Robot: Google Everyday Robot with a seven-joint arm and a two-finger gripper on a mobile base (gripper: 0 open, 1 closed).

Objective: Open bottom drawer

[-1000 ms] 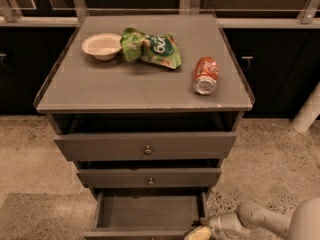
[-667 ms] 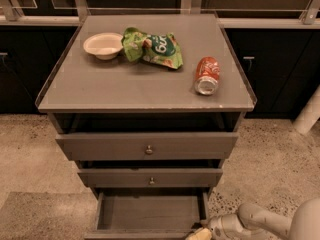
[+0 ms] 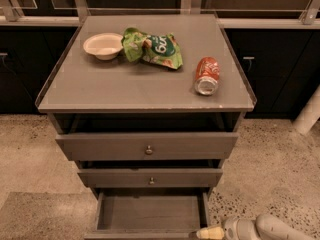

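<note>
The bottom drawer (image 3: 150,213) of the grey cabinet is pulled far out, and its empty inside shows from above. Its front panel lies at the lower edge of the view, and its knob is out of view. My gripper (image 3: 209,232) is at the bottom right, with its pale tip at the right front corner of that drawer. The middle drawer (image 3: 150,177) and the top drawer (image 3: 147,146) each stand slightly out, each with a small round knob.
On the cabinet top (image 3: 110,89) sit a white bowl (image 3: 103,45), a green chip bag (image 3: 152,48) and a red soda can (image 3: 207,75) lying on its side. Dark cabinets stand behind. Speckled floor (image 3: 272,164) lies on both sides, with a white post (image 3: 310,111) at the right.
</note>
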